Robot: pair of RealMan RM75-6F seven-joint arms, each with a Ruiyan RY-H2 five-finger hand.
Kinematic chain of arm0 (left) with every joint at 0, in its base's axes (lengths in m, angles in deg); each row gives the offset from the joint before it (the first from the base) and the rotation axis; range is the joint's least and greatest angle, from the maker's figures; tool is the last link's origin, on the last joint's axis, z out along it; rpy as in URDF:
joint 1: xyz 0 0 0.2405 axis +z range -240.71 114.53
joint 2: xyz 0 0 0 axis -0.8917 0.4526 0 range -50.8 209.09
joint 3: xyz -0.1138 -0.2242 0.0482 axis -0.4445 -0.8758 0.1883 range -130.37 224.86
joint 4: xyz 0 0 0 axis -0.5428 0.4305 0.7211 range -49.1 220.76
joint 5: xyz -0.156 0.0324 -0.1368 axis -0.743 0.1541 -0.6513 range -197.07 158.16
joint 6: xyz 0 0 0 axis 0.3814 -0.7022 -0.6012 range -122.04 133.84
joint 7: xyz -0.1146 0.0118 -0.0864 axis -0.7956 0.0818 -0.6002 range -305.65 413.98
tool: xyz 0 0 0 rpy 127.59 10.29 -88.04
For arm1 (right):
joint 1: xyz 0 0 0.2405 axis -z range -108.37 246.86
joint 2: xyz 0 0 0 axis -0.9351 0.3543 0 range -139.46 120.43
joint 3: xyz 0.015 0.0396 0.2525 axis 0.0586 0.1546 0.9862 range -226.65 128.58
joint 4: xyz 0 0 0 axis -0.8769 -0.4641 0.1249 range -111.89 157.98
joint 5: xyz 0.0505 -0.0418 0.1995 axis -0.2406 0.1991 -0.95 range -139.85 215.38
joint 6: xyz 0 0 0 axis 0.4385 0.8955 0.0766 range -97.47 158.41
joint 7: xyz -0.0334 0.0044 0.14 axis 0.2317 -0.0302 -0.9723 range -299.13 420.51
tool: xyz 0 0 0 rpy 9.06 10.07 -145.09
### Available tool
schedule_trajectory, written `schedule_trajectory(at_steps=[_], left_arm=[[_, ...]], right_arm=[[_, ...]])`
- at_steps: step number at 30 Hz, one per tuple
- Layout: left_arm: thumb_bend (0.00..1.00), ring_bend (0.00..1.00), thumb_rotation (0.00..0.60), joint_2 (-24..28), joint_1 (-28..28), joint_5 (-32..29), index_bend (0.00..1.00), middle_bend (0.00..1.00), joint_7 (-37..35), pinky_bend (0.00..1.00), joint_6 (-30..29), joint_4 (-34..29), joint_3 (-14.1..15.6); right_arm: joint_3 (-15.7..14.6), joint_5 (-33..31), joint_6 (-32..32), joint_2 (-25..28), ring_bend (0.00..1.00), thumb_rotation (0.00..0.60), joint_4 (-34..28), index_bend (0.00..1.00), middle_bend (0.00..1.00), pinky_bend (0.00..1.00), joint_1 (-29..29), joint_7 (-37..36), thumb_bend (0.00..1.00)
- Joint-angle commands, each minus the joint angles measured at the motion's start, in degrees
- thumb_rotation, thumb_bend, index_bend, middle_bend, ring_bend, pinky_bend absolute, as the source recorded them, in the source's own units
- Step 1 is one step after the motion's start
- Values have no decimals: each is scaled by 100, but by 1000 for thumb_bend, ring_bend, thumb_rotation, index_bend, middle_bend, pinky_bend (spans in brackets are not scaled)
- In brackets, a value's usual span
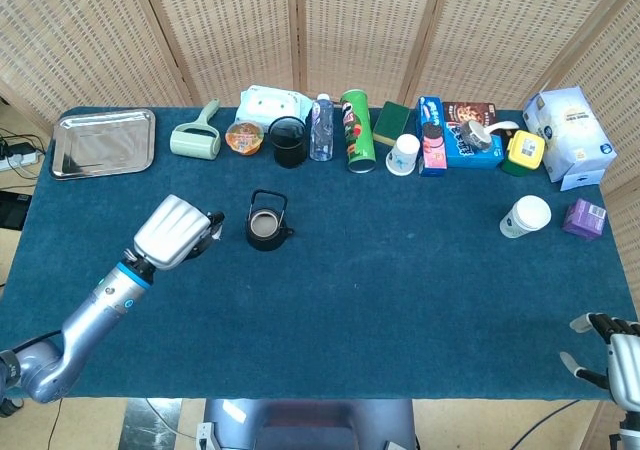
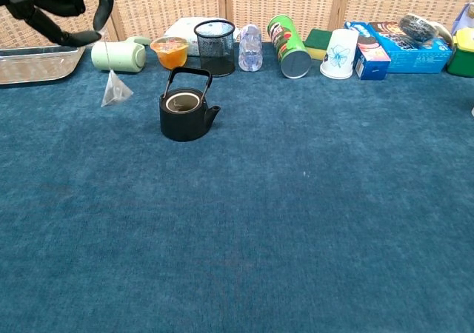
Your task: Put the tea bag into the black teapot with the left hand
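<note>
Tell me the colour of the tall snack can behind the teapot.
Green snack can, clearest in the chest view.

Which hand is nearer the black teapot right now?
Left. The left hand is raised just left of the black teapot, dangling the tea bag by its string. The right hand sits far off at the table's near-right corner.

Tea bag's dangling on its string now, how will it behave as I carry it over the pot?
The tea bag hangs from the left hand by a thin string, so it probably swings. It looks light and limp, likely settling slowly over the black teapot.
</note>
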Motion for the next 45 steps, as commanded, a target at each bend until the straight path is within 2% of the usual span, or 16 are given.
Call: schedule_trajectory(at_steps=[1, 12, 22, 45], left_arm=[[492, 995, 600, 106, -32, -90, 583, 1000, 93, 914, -13, -149, -102], [490, 994, 600, 135, -369, -760, 583, 1000, 216, 913, 332, -277, -521], [490, 994, 600, 0, -690, -1241, 584, 1000, 415, 913, 623, -256, -692], [490, 995, 600, -248, -1005, -1553, 584, 1000, 463, 914, 796, 91, -630]], right_arm=[[-13, 21, -14, -12, 451, 600, 38, 443, 467, 363, 10, -48, 209], [-15, -12, -17, -40, 452, 600, 168, 443, 467, 363, 42, -197, 211], [-3, -37, 48, -55, 451, 600, 185, 443, 467, 363, 14, -200, 210], [24, -182, 151, -50, 451, 600, 165, 443, 467, 365, 19, -167, 211]])
